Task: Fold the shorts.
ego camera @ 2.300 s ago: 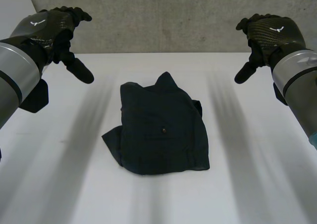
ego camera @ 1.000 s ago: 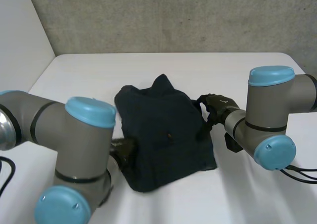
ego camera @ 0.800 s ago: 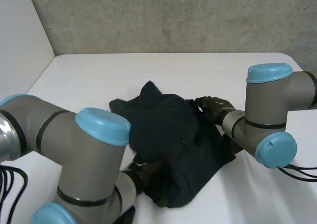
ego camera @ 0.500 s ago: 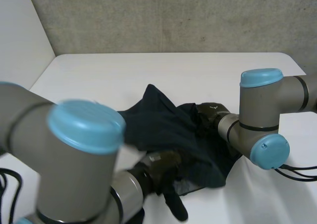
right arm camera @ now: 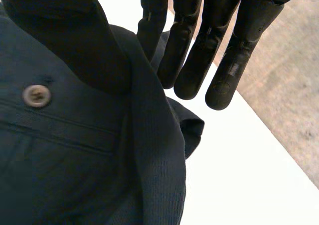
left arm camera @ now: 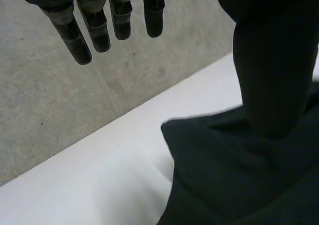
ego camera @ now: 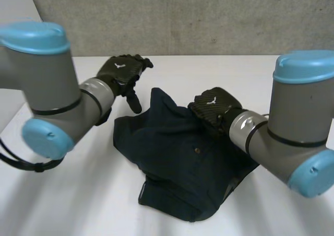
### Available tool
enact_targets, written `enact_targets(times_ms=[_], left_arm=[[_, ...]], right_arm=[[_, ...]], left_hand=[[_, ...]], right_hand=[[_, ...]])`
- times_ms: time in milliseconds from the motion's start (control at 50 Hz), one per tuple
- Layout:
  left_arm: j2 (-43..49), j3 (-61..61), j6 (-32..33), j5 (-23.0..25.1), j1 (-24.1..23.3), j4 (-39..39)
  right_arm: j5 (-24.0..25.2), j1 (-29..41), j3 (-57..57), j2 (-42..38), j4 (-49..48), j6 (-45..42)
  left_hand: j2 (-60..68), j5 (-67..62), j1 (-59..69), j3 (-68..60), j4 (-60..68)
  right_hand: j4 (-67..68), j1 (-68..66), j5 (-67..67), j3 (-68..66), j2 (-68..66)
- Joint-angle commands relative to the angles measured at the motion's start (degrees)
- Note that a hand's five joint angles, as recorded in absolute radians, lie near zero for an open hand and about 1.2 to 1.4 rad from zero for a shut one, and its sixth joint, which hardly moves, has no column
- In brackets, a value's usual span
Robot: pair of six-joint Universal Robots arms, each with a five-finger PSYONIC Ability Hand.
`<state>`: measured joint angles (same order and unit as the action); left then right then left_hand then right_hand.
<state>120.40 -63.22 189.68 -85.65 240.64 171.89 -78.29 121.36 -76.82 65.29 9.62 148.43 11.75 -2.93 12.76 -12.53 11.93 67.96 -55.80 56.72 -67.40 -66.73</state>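
Grey wall [ego camera: 209, 16] closes off the far side of the white table [ego camera: 78, 194]. At the left we see our left hand [ego camera: 121, 74] above the tabletop, just beside the far left corner of the shorts [ego camera: 177, 168]. Its fingers [left arm camera: 99, 26] hang straight and slightly spread, with the thumb apart from them, and they hold nothing. Mid-table lie the shorts, dark blue and rumpled (one corner points toward the wall), with a small button [ego camera: 197, 150] near the middle. To the right, our right hand [ego camera: 213, 108] sits over the far right part of the cloth. Its fingers [right arm camera: 192, 51] are straight and close together, reaching past the cloth's edge over bare table. The thumb lies over the fabric near the button and touches the cloth. This hand grips the cloth.
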Motion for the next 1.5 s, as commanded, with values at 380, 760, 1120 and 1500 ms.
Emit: enact_targets(times_ms=[380,760,1120,1500], left_arm=[[16.3,4.9,14.7,2.0,-1.6,13.7],[0.8,-8.2,14.4,-3.2,-2.2,13.9],[-1.8,-10.3,14.0,-3.4,-1.7,13.8],[5.7,10.7,14.1,-4.7,1.8,42.3]], right_arm=[[0.2,4.0,-9.8,7.2,-3.8,-1.3],[-8.8,-9.4,-12.0,7.9,2.5,29.7],[-7.8,-10.8,-1.2,-8.6,3.0,35.2],[-7.6,-9.1,34.9,-9.1,-13.2,10.2]], left_hand=[[68.2,-67.1,67.2,-67.5,68.1],[68.2,-67.1,67.2,-67.5,68.1],[68.2,-67.1,67.2,-67.5,68.1],[68.2,-67.1,67.2,-67.5,68.1]], right_hand=[[-7.4,-4.8,-6.1,6.8,6.2],[-58.0,45.8,-56.7,57.4,56.7],[-58.0,45.8,-56.7,57.4,56.7],[12.0,-24.2,13.3,-12.6,-13.3]])
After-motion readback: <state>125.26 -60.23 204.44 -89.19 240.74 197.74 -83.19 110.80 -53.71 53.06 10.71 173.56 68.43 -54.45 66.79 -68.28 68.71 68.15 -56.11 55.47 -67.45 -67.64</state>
